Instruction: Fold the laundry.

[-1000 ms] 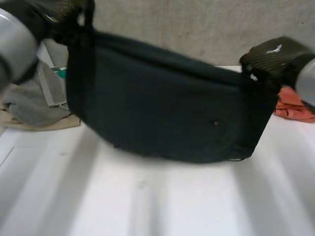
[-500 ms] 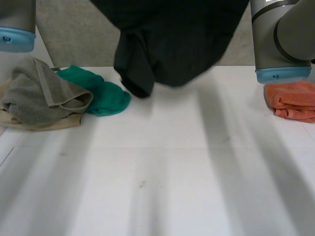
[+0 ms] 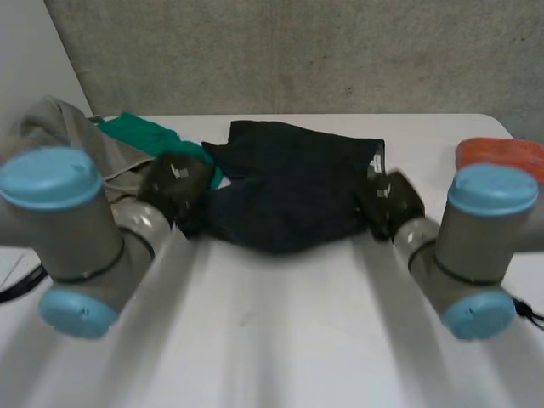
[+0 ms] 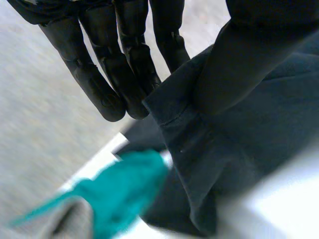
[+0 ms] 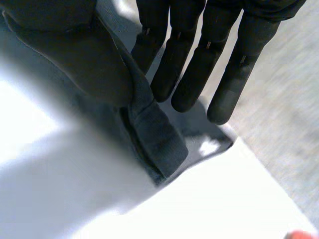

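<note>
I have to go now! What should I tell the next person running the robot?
Left hand: straight fingers and thumb pinch the dark garment at its left edge, beside the green cloth.
Right hand: pinches the garment's right edge the same way.
The garment hangs between the hands over the white table; a grey towel sits far left, an orange cloth far right.
Under way: laying the garment out. Left: no fold made yet, and the other pieces wait.
</note>
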Motion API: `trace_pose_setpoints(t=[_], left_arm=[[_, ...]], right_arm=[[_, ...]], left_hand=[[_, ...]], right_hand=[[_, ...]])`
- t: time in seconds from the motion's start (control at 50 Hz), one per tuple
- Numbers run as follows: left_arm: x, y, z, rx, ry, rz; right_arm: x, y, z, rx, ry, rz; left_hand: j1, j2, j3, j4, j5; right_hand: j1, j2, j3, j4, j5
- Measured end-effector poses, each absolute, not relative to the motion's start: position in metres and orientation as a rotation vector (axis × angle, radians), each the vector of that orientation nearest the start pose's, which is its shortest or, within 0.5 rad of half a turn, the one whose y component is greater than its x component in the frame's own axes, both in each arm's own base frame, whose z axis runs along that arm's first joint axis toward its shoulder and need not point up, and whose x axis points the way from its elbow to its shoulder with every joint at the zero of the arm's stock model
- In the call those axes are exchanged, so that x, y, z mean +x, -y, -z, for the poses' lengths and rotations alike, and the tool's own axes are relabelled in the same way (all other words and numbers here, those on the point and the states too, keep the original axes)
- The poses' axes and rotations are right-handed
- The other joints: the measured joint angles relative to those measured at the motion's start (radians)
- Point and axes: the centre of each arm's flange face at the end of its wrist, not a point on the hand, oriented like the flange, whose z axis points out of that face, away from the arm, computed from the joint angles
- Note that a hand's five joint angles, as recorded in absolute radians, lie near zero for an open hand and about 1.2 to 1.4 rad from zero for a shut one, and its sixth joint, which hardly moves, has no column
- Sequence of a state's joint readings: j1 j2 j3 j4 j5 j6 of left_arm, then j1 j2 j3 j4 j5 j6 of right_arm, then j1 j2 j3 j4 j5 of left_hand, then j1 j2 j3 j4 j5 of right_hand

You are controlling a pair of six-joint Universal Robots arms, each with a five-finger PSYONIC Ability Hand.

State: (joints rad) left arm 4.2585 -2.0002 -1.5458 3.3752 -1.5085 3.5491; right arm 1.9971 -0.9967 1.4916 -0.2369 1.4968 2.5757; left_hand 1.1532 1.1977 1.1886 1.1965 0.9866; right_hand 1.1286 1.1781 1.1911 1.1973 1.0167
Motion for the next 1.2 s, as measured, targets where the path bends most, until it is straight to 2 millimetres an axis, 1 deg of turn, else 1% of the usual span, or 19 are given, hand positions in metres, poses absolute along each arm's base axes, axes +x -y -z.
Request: trace_pose_setpoints(t=[0.04,0.1,0.2,0.24,0.28,0.3,0.4,0.42,0.44,0.48,0.52,0.6,0.72,0.74,0.76,0.8,0.9,1.06,1.2], left_arm=[[-0.285,0.266,-0.179,1.142,-2.245,1.993],[-0.28,0.25,-0.175,1.209,-2.292,1.879],[-0.268,0.217,-0.184,1.299,-2.379,1.687],[-0.262,0.194,-0.189,1.352,-2.433,1.563],[-0.261,0.191,-0.19,1.361,-2.442,1.543],[-0.255,0.17,-0.194,1.406,-2.487,1.425],[-0.249,0.149,-0.197,1.456,-2.535,1.29],[-0.25,0.146,-0.2,1.467,-2.543,1.286],[-0.251,0.146,-0.201,1.468,-2.542,1.293],[-0.255,0.151,-0.205,1.461,-2.531,1.348],[-0.262,0.162,-0.212,1.437,-2.499,1.454],[-0.276,0.195,-0.219,1.376,-2.405,1.661],[-0.301,0.266,-0.214,1.324,-2.181,1.906],[-0.304,0.275,-0.212,1.326,-2.149,1.922],[-0.309,0.291,-0.206,1.334,-2.1,1.939],[-0.316,0.313,-0.197,1.353,-2.036,1.946],[-0.328,0.349,-0.168,1.424,-1.99,1.88],[-0.344,0.365,-0.134,1.566,-2.047,1.774],[-0.358,0.365,-0.125,1.641,-1.997,1.775]], right_arm=[[0.279,0.285,-0.141,-1.329,-2.221,1.872],[0.268,0.268,-0.142,-1.442,-2.271,1.788],[0.25,0.24,-0.162,-1.623,-2.335,1.624],[0.237,0.222,-0.175,-1.728,-2.376,1.476],[0.235,0.22,-0.176,-1.739,-2.38,1.457],[0.224,0.203,-0.184,-1.82,-2.408,1.296],[0.215,0.185,-0.191,-1.89,-2.406,1.118],[0.214,0.182,-0.191,-1.899,-2.392,1.097],[0.214,0.182,-0.191,-1.9,-2.388,1.096],[0.216,0.182,-0.189,-1.897,-2.375,1.104],[0.218,0.184,-0.185,-1.888,-2.365,1.129],[0.221,0.187,-0.179,-1.87,-2.359,1.166],[0.224,0.19,-0.173,-1.842,-2.362,1.21],[0.225,0.191,-0.173,-1.834,-2.363,1.219],[0.225,0.191,-0.172,-1.829,-2.364,1.227],[0.225,0.192,-0.172,-1.814,-2.368,1.246],[0.225,0.195,-0.171,-1.79,-2.373,1.28],[0.225,0.198,-0.169,-1.761,-2.378,1.322],[0.225,0.199,-0.168,-1.748,-2.379,1.342]], left_hand=[[0.0,0.0,0.0,0.0,0.0],[0.0,0.0,0.0,0.0,0.0],[0.0,0.0,0.0,0.0,0.0],[0.0,0.0,0.0,0.0,0.0],[0.0,0.0,0.0,0.0,0.0],[0.0,0.0,0.0,0.0,0.0],[-0.036,-0.058,-0.044,-0.045,-0.032],[-0.552,-0.505,-0.497,-0.509,-0.485],[-0.601,-0.569,-0.539,-0.552,-0.528],[-0.92,-0.877,-0.866,-0.889,-0.85],[-0.963,-0.983,-0.974,-0.993,-0.939],[-0.96,-0.993,-0.98,-0.996,-0.939],[-0.943,-0.975,-0.965,-0.978,-0.927],[-0.943,-0.975,-0.965,-0.978,-0.927],[-0.802,-0.859,-0.851,-0.852,-0.817],[-0.776,-0.829,-0.82,-0.822,-0.787],[-0.735,-0.777,-0.765,-0.769,-0.733],[-0.689,-0.735,-0.724,-0.726,-0.69],[-0.56,-0.624,-0.614,-0.617,-0.583]], right_hand=[[0.0,0.001,0.0,0.0,0.0],[0.0,0.001,0.0,0.0,0.0],[0.0,0.001,0.0,0.0,0.0],[0.0,0.001,0.0,0.0,0.0],[0.0,0.001,0.0,0.0,0.0],[0.0,0.001,0.0,0.0,0.0],[0.0,0.001,0.0,0.0,0.0],[0.0,0.001,0.0,0.0,0.0],[0.0,0.001,0.0,0.0,0.0],[0.0,0.001,0.0,0.0,0.0],[0.0,0.001,0.0,0.0,0.0],[0.0,0.001,0.0,0.0,0.0],[0.0,0.001,0.0,0.0,0.0],[0.0,0.001,0.0,0.0,0.0],[0.0,0.001,0.0,0.0,0.0],[0.0,0.001,0.0,0.0,0.0],[0.0,0.001,0.0,0.0,0.0],[0.0,0.001,0.0,0.0,0.0],[0.0,0.001,0.0,0.0,0.0]])
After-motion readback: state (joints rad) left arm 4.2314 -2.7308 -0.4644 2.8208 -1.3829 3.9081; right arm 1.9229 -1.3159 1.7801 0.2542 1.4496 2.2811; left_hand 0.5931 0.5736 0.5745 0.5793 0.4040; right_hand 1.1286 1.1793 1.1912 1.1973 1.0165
